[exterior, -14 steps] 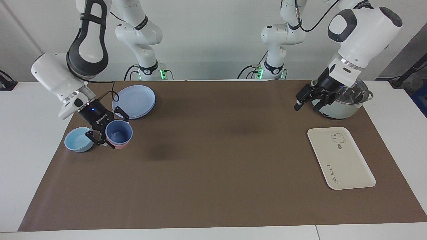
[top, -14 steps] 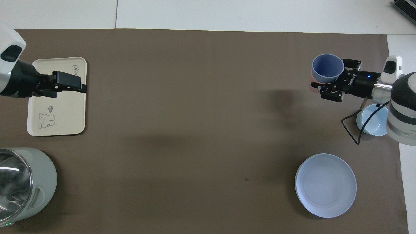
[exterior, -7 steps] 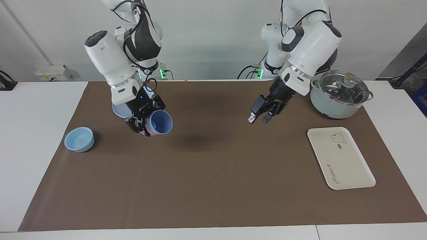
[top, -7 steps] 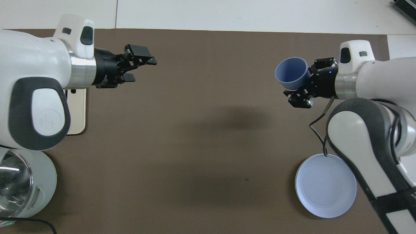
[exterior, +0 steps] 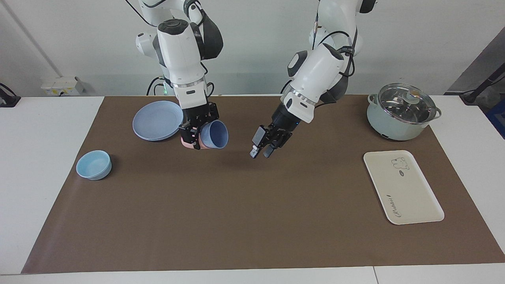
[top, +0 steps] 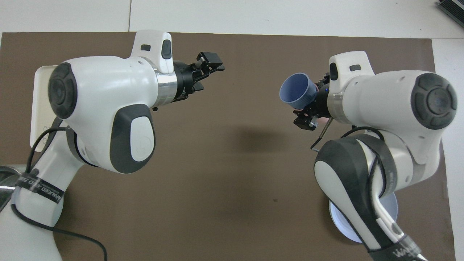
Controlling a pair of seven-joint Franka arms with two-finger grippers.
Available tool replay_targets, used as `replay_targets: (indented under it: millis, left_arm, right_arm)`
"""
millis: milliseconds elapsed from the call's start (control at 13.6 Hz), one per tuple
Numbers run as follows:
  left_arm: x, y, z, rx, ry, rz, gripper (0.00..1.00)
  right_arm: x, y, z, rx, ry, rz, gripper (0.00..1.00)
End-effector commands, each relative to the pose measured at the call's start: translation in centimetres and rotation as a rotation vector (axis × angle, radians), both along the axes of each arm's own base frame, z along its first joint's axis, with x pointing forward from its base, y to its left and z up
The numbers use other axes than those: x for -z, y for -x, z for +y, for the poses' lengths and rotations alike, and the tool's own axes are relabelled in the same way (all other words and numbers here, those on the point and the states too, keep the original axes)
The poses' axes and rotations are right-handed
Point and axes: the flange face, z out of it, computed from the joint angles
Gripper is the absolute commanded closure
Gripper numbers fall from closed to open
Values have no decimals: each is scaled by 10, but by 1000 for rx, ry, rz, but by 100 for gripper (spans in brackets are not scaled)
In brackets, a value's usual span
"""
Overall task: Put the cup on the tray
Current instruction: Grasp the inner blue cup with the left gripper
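Covering most of the white table [exterior: 47,185] is a brown mat [exterior: 252,221], and everything sits on or hangs over it. A pale green pot [exterior: 398,128] with a glass lid stands at the mat's corner nearest the left arm's base. The tray [exterior: 406,193] lies flat near the mat's edge at the left arm's end, farther from the robots than the pot; in the overhead view only its rim shows past the left arm. A round blue plate [exterior: 156,120] lies near the mat's edge closest to the robots, toward the right arm's end. A light-blue bowl [exterior: 94,165] rests by the mat's edge at that same end, farther from the robots than the plate.

Right gripper [exterior: 196,136] hangs over the mat just beside the plate, clamped on the cup [exterior: 215,135], which is tipped on its side with its mouth facing the left gripper. A pink cup [exterior: 197,141] peeks out under the blue one, seemingly nested around it. The cup is in the air, well apart from the tray.

Left gripper [exterior: 260,152] hangs over the middle of the mat, near the cup, fingers parted and holding nothing.
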Motion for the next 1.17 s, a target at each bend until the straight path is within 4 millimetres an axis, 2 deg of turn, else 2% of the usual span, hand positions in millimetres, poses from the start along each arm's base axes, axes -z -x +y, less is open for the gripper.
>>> replay_targets:
  millis: [0, 73, 440, 514, 587, 661, 807, 1101]
  left_arm:
    - [-5, 14, -21, 27, 32, 13, 34]
    - [-4, 20, -28, 48, 27, 21, 34]
    - [-2, 41, -50, 206, -17, 63, 34]
    - [-3, 46, -55, 224, -17, 65, 47]
    - [-4, 52, -60, 231, 6, 91, 76]
    - [-4, 57, -63, 240, 20, 123, 100]
    - [-5, 57, -61, 235, 23, 127, 100]
    - [-18, 44, -56, 211, 45, 110, 100]
  right_arm:
    - [-2, 0, 7, -3, 26, -5, 100]
    - [-2, 2, 12, -1, 24, -4, 100]
    - [1, 1, 14, 6, 46, -15, 100]
    - [2, 1, 14, 6, 47, -14, 100]
    - [3, 1, 14, 7, 46, -13, 100]
    - [3, 0, 13, 8, 45, -14, 100]
    - [3, 1, 13, 8, 46, -13, 100]
    - [4, 1, 13, 8, 46, -13, 100]
